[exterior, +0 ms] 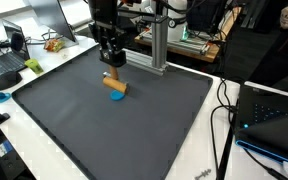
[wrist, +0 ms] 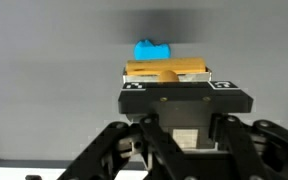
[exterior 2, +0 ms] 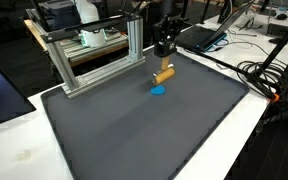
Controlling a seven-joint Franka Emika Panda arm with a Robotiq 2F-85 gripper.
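Observation:
A tan wooden cylinder (exterior: 114, 85) hangs tilted just above the dark mat (exterior: 74, 125), and my gripper (exterior: 110, 68) is shut on its handle. Directly under the cylinder's lower end lies a small blue piece (exterior: 117, 96) on the mat. In both exterior views the pair shows the same way: the gripper (exterior 2: 164, 57) over the wooden cylinder (exterior 2: 163, 74), the blue piece (exterior 2: 158, 90) below it. In the wrist view the wooden cylinder (wrist: 167, 72) lies crosswise right in front of the gripper (wrist: 169, 84), with the blue piece (wrist: 152, 49) just beyond; the fingertips are hidden behind the gripper body.
An aluminium frame (exterior 2: 94, 55) stands at the mat's back edge, close to the arm. Laptops (exterior: 274, 110) (exterior 2: 206, 35) and cables (exterior 2: 269, 75) lie along one side of the mat. A white table edge (exterior 2: 24, 150) borders the mat.

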